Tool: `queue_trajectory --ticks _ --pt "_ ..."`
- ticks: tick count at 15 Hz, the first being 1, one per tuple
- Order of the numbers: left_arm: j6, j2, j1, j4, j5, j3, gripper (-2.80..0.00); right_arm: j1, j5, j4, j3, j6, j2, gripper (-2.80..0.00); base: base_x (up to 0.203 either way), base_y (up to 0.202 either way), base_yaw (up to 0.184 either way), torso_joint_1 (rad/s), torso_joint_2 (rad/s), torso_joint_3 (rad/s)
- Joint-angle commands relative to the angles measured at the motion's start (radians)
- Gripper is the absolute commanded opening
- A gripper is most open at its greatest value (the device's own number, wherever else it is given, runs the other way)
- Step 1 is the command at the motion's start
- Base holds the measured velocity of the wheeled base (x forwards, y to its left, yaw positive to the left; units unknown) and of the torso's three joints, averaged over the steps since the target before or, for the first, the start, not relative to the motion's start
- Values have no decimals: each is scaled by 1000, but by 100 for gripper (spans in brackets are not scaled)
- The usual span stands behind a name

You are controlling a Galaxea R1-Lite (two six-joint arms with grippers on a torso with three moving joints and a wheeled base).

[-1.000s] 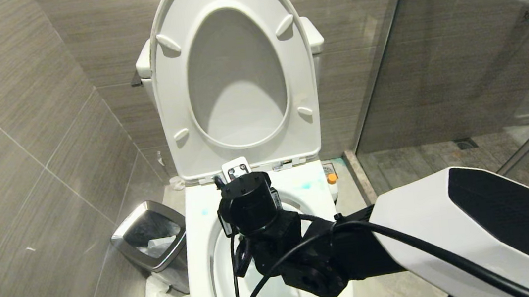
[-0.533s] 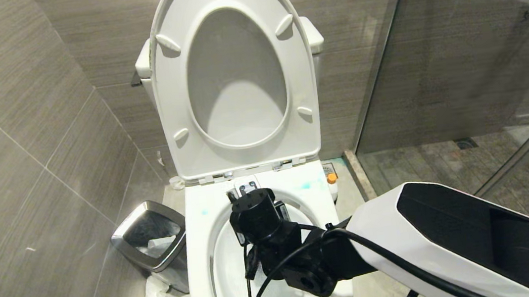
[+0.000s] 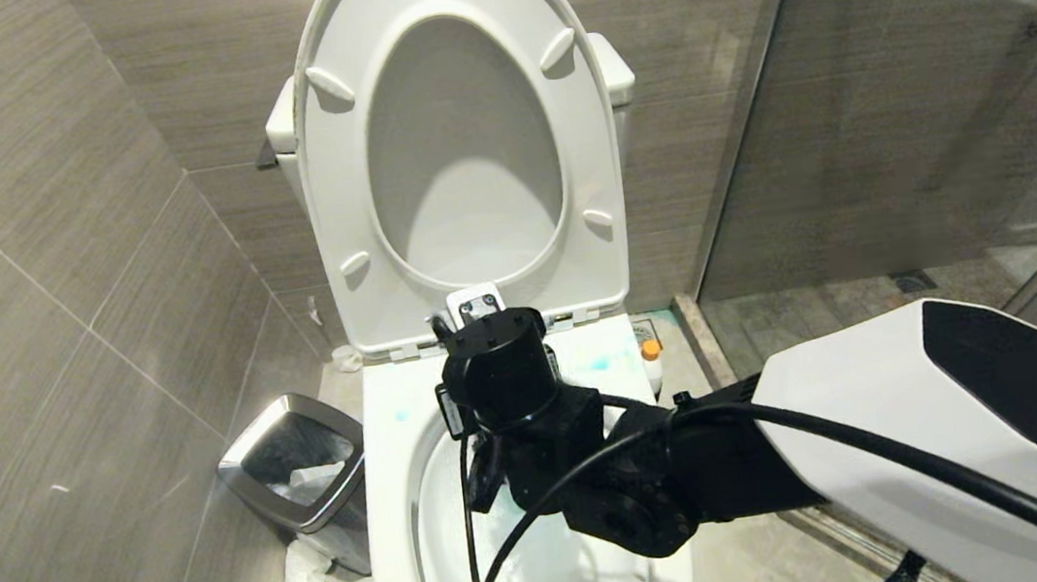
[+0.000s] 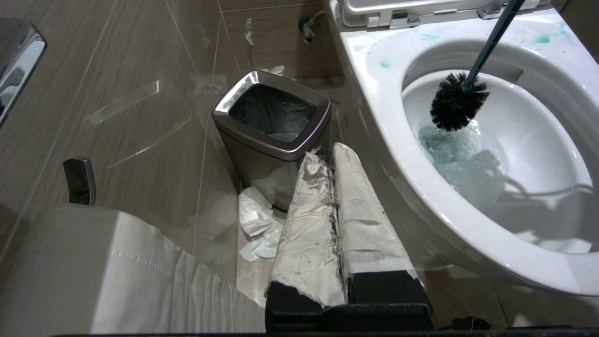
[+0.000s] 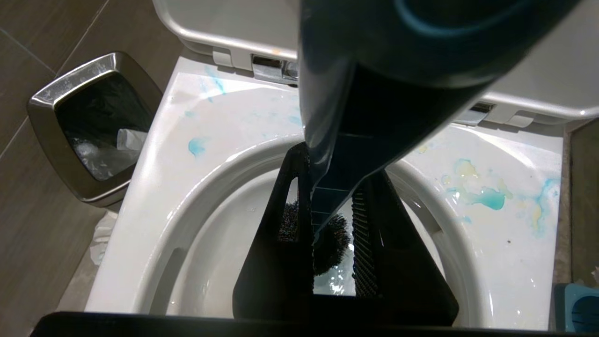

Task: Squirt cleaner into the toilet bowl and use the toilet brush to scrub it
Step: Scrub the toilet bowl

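Right tool, clenched on toilet brush handle over toilet bowl, centre of head view, bristles hidden; left wrist view shows dark head inside bowl, upper right; left tool clenched, empty; cleaner blots on rim.

The left pincer fills the lower centre of the frame, its two white-wrapped fingers pressed together and holding nothing. Just above them stands a steel-rimmed bin with a black liner, and crumpled white paper lies on the floor at its base. The toilet bowl takes up the right side, its rim marked with pale blue smears of cleaner. In the upper right, the toilet brush slants down into the bowl, its dark head just above the bluish water. White cloth covers the lower left.
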Motion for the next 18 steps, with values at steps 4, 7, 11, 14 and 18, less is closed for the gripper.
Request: queue_trajectory --ticks 4,7,11,14,18 --pt "-29 1 0 0 3 0 -280 -3 -4 -7 -6 7 99 -280 0 0 0 0 0 0" --pt "-30 1 0 0 3 0 -280 -9 -6 -7 -46 7 161 -280 0 0 0 0 0 0" --pt "-30 1 0 0 3 0 -280 2 -11 -6 -9 5 77 -280 0 0 0 0 0 0" --pt "-30 1 2 0 3 0 -280 48 -13 -8 171 9 -64 -280 0 0 0 0 0 0" --pt "-30 1 2 0 3 0 -280 163 -45 -9 278 39 -153 -280 0 0 0 0 0 0"
